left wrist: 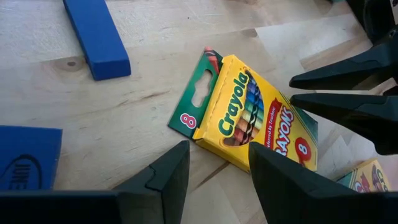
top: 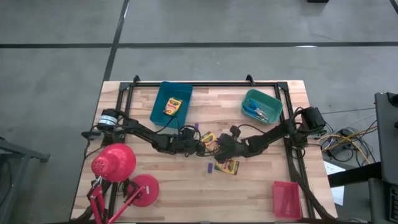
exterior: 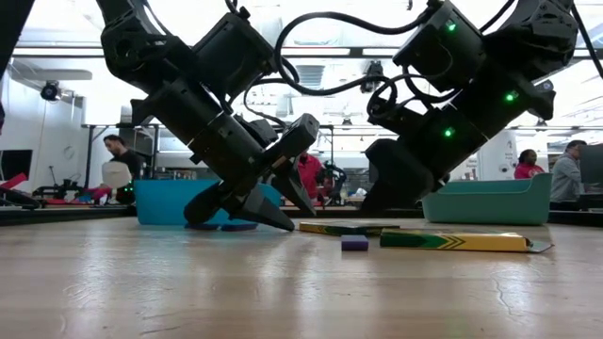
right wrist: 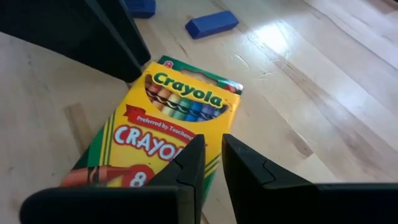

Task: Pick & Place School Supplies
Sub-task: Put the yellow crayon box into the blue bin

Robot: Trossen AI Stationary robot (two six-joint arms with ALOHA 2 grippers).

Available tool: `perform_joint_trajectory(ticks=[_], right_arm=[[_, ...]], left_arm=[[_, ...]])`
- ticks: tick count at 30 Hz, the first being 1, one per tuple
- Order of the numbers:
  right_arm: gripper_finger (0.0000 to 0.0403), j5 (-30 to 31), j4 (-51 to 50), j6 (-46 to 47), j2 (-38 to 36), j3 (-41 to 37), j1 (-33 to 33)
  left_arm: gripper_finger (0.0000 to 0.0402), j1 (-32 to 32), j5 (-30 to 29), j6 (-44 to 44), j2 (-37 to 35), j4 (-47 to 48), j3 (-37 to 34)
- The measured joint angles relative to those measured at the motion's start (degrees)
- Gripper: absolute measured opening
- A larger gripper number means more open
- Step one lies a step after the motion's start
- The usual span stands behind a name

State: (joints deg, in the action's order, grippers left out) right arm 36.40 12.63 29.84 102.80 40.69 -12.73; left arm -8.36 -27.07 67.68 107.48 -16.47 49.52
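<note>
A yellow crayon box (top: pixel 208 139) lies flat on the table's middle, face up (left wrist: pixel 249 112). My left gripper (left wrist: pixel 217 149) stands open at its left end, slanting down, one finger on either side of the box's near corner. My right gripper (right wrist: pixel 212 140) comes from the right, its fingers only a narrow gap apart, tips over the box's edge (right wrist: pixel 168 118). A second crayon box (top: pixel 229 167) and a purple stick (top: pixel 210 168) lie nearer the front edge. A third box (top: pixel 172 107) lies in the blue tray (top: pixel 163 93). Blue-handled scissors (top: pixel 256 112) lie in the teal tray (top: pixel 273 99). My left gripper has one fingertip (left wrist: pixel 255 152) over the box's near long edge (left wrist: pixel 233 155); whether it touches the box, I cannot tell. My right gripper's fingertips (right wrist: pixel 198 146) stand at the box's long edge (right wrist: pixel 214 115), slanting down from the table's right; touching or just above, I cannot tell.
A red desk lamp (top: pixel 118 165) stands at the front left and a red tray (top: pixel 286 199) at the front right. Another purple stick (top: pixel 196 127) lies just beyond my left gripper. A black frame (top: pixel 205 84) runs along the table's far side.
</note>
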Motion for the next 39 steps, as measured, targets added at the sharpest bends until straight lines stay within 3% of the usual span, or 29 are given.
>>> perform_joint_trajectory(ticks=[15,33,39], right_arm=[[0.0052,-0.4,-7.3,6.5,-0.3,0.2,0.0],[0.0052,-0.6,-7.3,6.8,-0.3,0.2,0.0],[0.0052,-0.6,-7.0,6.7,-0.2,0.2,0.0]], left_arm=[[0.0172,0.0,0.0,0.0,0.0,0.2,0.0],[0.0172,1.0,0.0,-0.1,0.0,-0.4,0.1],[0.0172,1.2,-0.3,-0.4,3.9,-1.6,2.6]])
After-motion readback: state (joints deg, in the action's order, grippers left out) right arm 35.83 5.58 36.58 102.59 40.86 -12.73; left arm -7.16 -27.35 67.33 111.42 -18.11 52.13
